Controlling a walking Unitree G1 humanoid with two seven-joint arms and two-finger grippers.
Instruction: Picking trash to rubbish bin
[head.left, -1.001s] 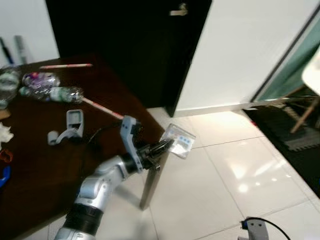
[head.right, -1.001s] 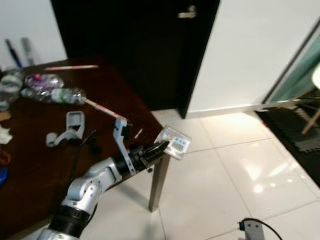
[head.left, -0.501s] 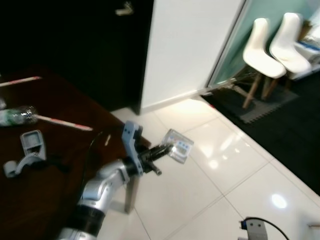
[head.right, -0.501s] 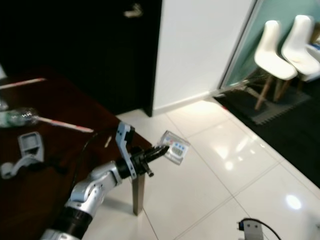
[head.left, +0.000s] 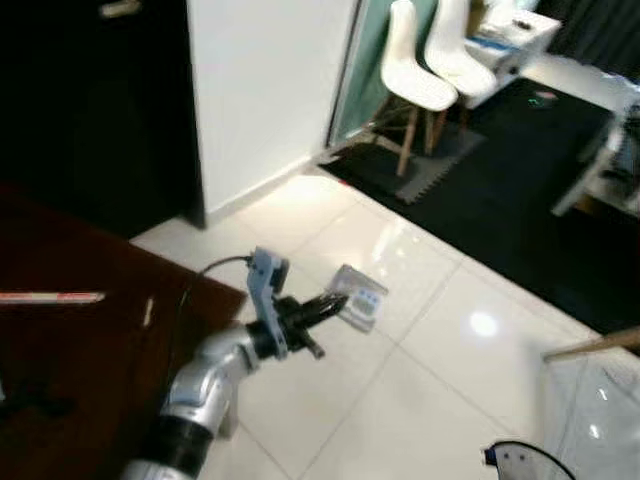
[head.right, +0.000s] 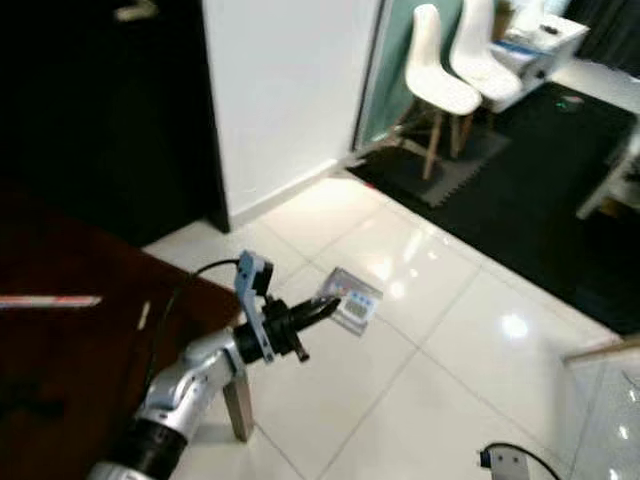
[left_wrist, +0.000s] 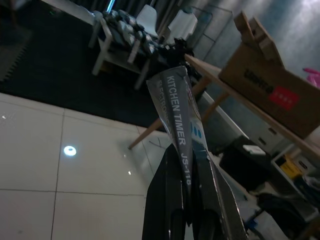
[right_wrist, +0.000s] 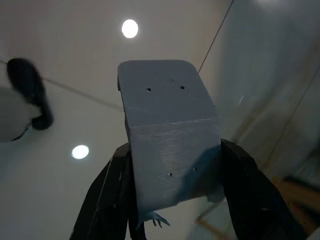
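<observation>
Left gripper reached out past the corner of the dark wooden table, its two black fingers pinched on a flat clear packet with a white card and blue marks. In the left wrist view the packet stood edge-on between the fingers, and the words KITCHEN TIMER ran along it. The packet hung in the air beyond the table, over the glossy white floor tiles and apart from the table's edge.

On the table lay a red-and-white stick and, nearer the corner, a small pale sliver. A black cable looped from the table side up to the blue-grey mount on the left wrist. Well beyond the table stood two white chairs on a dark mat, beside a white wall and a black door.

Right gripper showed in its wrist view, its two black fingers spread on either side of a grey block held between them, with pale tiles and light spots behind.
</observation>
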